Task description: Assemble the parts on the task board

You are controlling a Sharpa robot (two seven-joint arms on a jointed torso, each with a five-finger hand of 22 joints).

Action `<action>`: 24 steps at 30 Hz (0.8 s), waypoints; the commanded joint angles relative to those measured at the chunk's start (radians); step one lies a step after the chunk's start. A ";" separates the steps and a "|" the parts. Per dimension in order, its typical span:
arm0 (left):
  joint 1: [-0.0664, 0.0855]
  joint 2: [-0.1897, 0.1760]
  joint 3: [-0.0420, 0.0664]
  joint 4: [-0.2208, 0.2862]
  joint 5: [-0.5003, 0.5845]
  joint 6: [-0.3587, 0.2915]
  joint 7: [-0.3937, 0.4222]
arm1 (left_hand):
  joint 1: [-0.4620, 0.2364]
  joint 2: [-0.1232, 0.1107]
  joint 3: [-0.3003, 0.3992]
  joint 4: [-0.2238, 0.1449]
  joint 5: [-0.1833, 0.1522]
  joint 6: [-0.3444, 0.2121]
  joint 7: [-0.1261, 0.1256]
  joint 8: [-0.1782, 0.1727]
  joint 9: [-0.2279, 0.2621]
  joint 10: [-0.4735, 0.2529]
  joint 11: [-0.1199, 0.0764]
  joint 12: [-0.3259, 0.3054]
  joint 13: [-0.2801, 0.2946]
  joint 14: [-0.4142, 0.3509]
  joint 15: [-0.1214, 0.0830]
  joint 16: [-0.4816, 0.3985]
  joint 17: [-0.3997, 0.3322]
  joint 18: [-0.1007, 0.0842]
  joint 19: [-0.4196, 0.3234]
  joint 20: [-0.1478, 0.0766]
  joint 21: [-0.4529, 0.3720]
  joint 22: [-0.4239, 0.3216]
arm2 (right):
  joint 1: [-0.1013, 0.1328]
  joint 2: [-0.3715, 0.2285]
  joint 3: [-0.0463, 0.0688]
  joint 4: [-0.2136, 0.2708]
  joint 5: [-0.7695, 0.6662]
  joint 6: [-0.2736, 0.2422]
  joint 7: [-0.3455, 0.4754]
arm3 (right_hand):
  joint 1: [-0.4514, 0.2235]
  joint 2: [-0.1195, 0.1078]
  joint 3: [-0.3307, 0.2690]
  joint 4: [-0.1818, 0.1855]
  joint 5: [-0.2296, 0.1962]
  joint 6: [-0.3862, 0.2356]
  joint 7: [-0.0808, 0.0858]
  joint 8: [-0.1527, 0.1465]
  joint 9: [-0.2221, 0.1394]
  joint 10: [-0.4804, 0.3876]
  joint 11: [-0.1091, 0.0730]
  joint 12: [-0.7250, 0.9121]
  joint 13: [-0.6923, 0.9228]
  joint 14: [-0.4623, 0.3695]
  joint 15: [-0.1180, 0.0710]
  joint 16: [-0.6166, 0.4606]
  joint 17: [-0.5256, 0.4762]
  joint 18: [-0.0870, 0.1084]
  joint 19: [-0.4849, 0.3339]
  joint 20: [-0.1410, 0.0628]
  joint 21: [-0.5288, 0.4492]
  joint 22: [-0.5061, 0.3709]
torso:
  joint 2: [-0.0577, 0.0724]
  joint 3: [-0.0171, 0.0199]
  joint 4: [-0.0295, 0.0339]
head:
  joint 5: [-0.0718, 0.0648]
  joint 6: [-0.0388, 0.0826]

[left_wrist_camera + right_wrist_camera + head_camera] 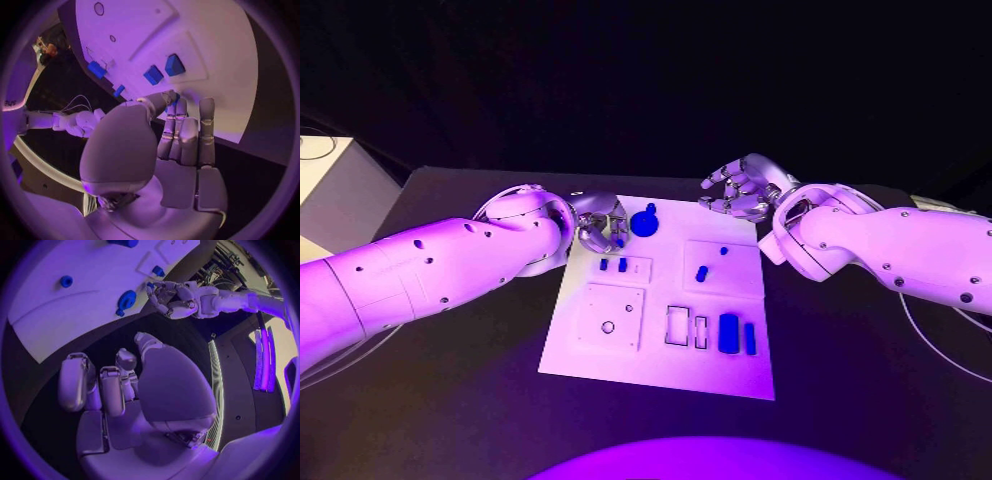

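Two white arms come in from the sides of the head view and meet near the top edge of the task board [661, 330], the white plate sitting mid-frame on the black table [459, 400]. Left hand [599, 226] is at the board's upper left corner, fingers curled in, right beside the round blue part [645, 222]; can't tell if it's actually touching or holding it. Right hand [743, 192] hovers just off the upper right corner, fingers bent but apart, nothing in it as far as I can see. Other blue parts: two small ones [613, 266] under the left hand, two near the middle [702, 273], and two long upright ones [736, 333] lower right
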 commanded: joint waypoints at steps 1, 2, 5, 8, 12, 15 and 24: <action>-0.004 -0.001 -0.003 0.007 0.000 0.010 0.011 | -0.011 -0.002 -0.008 0.001 0.003 -0.006 0.000 -0.007 -0.001 -0.014 0.001 0.015 0.009 -0.004 0.002 0.005 0.002 0.016 -0.004 0.002 -0.007 -0.001 | -0.001 0.000 0.000 0.000 -0.003 0.013 0.008 | 0.001 -0.013 0.005 0.000 0.005 0.008 -0.002 -0.004 0.001 0.002 -0.001 -0.001 0.000 0.071 -0.007 -0.004 0.161 0.009 -0.002 -0.002 -0.006 0.058 | 0.000 -0.0002 -0.0005 | 0.000 0.001; -0.004 -0.001 -0.002 0.008 0.000 0.008 0.011 | -0.011 -0.002 -0.009 0.000 0.003 -0.007 0.001 -0.010 -0.001 -0.021 0.002 0.023 0.014 -0.005 0.003 0.006 0.002 0.016 -0.004 0.003 -0.007 -0.002 | -0.001 0.000 0.000 0.000 -0.003 0.013 0.008 | 0.001 -0.013 0.005 0.000 0.005 0.008 -0.002 -0.004 0.001 0.002 -0.001 -0.001 0.000 0.071 -0.007 -0.004 0.161 0.009 -0.002 -0.002 -0.006 0.058 | 0.000 0.0001 0.0001 | -0.001 0.001; -0.004 -0.003 -0.002 0.010 0.001 0.002 0.011 | -0.012 -0.003 -0.009 -0.001 0.004 -0.013 0.002 -0.016 -0.002 -0.036 0.003 0.042 0.025 -0.005 0.004 0.009 0.003 0.016 -0.004 0.004 -0.007 -0.002 | -0.001 0.000 0.000 0.000 -0.003 0.013 0.008 | 0.000 -0.015 0.010 0.000 0.006 0.007 -0.002 -0.005 0.001 0.004 -0.002 -0.003 -0.004 0.071 -0.007 -0.005 0.160 0.009 -0.002 -0.003 -0.008 0.057 | 0.000 0.0000 0.0003 | -0.001 0.001; -0.005 -0.004 -0.002 0.011 0.002 -0.002 0.010 | -0.013 -0.005 -0.009 -0.002 0.004 -0.023 0.004 -0.025 -0.004 -0.047 0.004 0.058 0.033 -0.007 0.006 0.010 0.001 0.016 -0.004 0.004 -0.008 -0.003 | -0.001 0.000 0.000 0.000 -0.003 0.012 0.008 | 0.000 -0.015 0.010 0.000 0.006 0.007 -0.002 -0.005 0.001 0.004 -0.002 -0.003 -0.004 0.071 -0.007 -0.005 0.160 0.009 -0.002 -0.003 -0.008 0.057 | 0.000 -0.0002 0.0006 | -0.001 0.001; -0.005 -0.006 -0.002 0.011 0.003 -0.005 0.008 | -0.012 -0.006 -0.007 -0.002 0.004 -0.035 0.006 -0.036 -0.008 -0.059 0.006 0.074 0.042 -0.008 0.007 0.011 0.001 0.016 -0.004 0.005 -0.007 -0.003 | -0.001 -0.001 0.000 0.000 -0.003 0.012 0.008 | 0.000 -0.015 0.010 0.000 0.006 0.007 -0.002 -0.005 0.001 0.004 -0.002 -0.003 -0.004 0.071 -0.007 -0.005 0.160 0.009 -0.002 -0.003 -0.008 0.057 | 0.000 0.0000 0.0005 | -0.001 0.000; -0.005 -0.007 -0.002 0.012 0.004 -0.007 0.007 | -0.013 -0.007 -0.007 -0.003 0.004 -0.039 0.007 -0.040 -0.009 -0.064 0.007 0.081 0.046 -0.008 0.008 0.012 0.000 0.016 -0.004 0.005 -0.007 -0.003 | -0.001 -0.001 0.000 0.000 -0.003 0.012 0.008 | -0.001 -0.015 0.011 0.000 0.007 0.007 -0.002 -0.005 0.001 0.004 -0.002 -0.004 -0.005 0.070 -0.007 -0.006 0.159 0.009 -0.002 -0.003 -0.009 0.056 | 0.000 -0.0002 0.0007 | -0.001 -0.001; -0.005 -0.010 -0.002 0.013 0.004 -0.015 0.001 | -0.013 -0.011 -0.006 -0.004 0.005 -0.050 0.009 -0.049 -0.013 -0.073 0.007 0.102 0.056 -0.008 0.009 0.014 0.001 0.016 -0.005 0.005 -0.007 -0.003 | -0.001 -0.002 0.000 -0.001 -0.003 0.011 0.007 | -0.001 -0.015 0.011 0.000 0.007 0.007 -0.002 -0.005 0.001 0.004 -0.002 -0.004 -0.005 0.070 -0.007 -0.006 0.159 0.009 -0.002 -0.003 -0.009 0.056 | 0.000 0.0003 0.0004 | 0.000 -0.002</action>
